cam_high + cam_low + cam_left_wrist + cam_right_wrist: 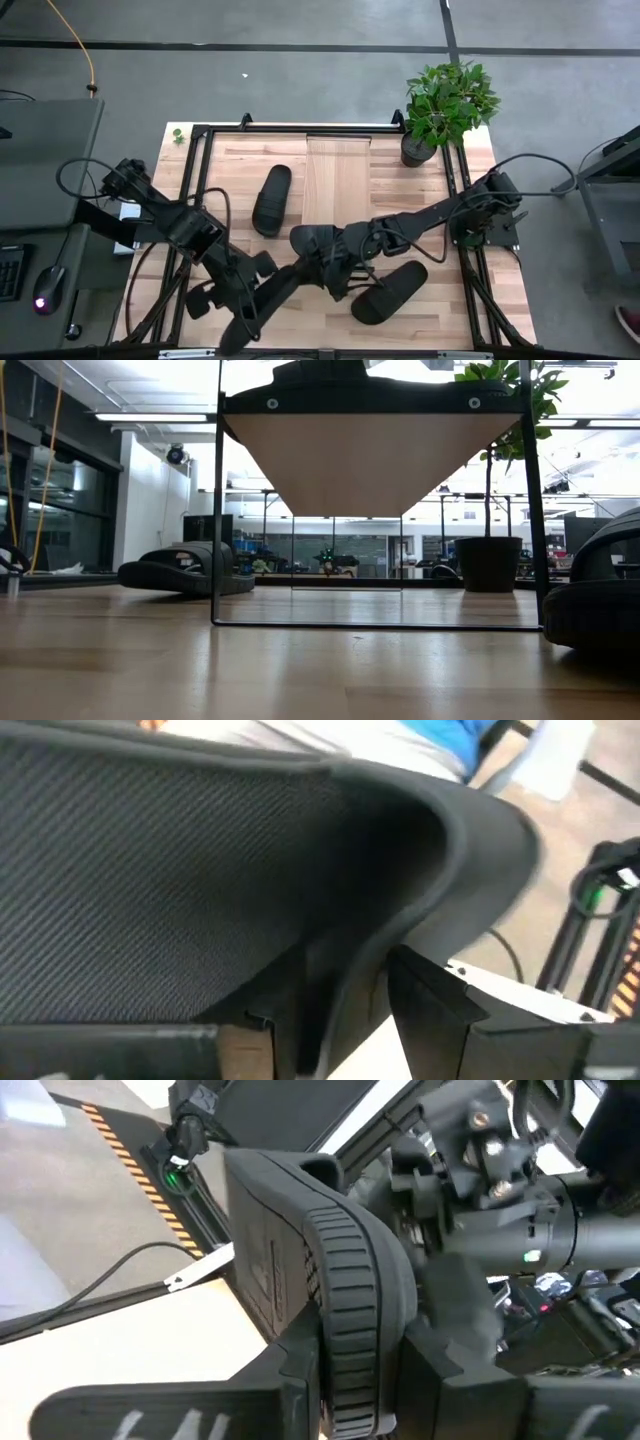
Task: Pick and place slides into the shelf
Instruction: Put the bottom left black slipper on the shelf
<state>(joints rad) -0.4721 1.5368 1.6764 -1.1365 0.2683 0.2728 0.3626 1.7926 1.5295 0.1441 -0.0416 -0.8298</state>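
Observation:
My left gripper (250, 305) (350, 1030) and my right gripper (322, 255) (350, 1390) meet over the near middle of the table, each shut on a black slide (285, 285). Whether both hold the same slide I cannot tell. It fills the left wrist view, slide (250, 870), and stands on edge in the right wrist view, slide (300, 1280). Another slide (272, 200) (185, 570) lies sole-down left of the shelf. A third slide (390, 292) (600, 590) lies on the table to the right. The light-wood shelf (335, 180) (370, 460) stands at the far middle. My left gripper has a slide between its two fingers (440, 1010); the textured strap (200, 890) arches close over them. The slide is lifted off the table and slants toward the right gripper. The exact spot of contact is hidden by the slide itself. My right gripper pinches a slide by the ribbed rim of its sole (350, 1330), one finger on each flat side. The fingers come level from the table's right. The slide stands on edge, lifted clear of the table.
A potted plant (440, 110) (490, 560) stands at the far right corner beside the shelf. A black metal frame (195, 180) borders the table. Bare wood shows at the near left and far left. A keyboard and mouse (50, 285) sit on a side desk.

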